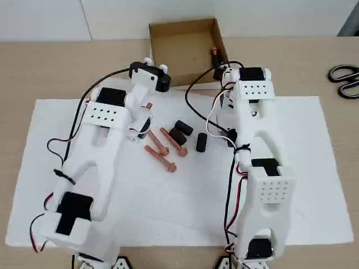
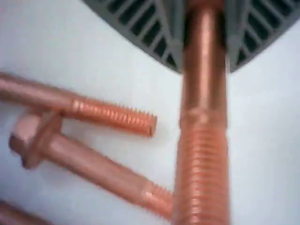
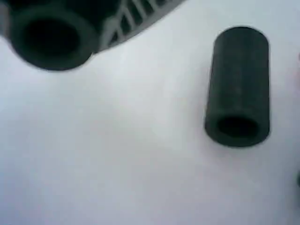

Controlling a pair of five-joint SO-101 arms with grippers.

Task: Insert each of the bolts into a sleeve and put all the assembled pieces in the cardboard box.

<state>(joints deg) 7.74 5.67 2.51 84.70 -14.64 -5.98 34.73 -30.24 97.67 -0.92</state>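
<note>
Left hand [image 2: 205, 37] clamped on a threaded copper bolt [image 2: 202, 140], held over a loose copper bolt [image 2: 84, 159] lying on the white sheet [image 1: 168, 207]. Right hand [image 3: 56, 18] clamped on a short black cylindrical sleeve [image 3: 49, 44]; a second black sleeve [image 3: 239, 84] lies near. Open cardboard box [image 1: 174, 39] at the counter's [image 1: 33, 67] far edge.

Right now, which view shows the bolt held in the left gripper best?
Left wrist view: the bolt shows close up, threads clear, in the left gripper. High view: a small copper end. Right wrist view faces a sleeve.
</note>
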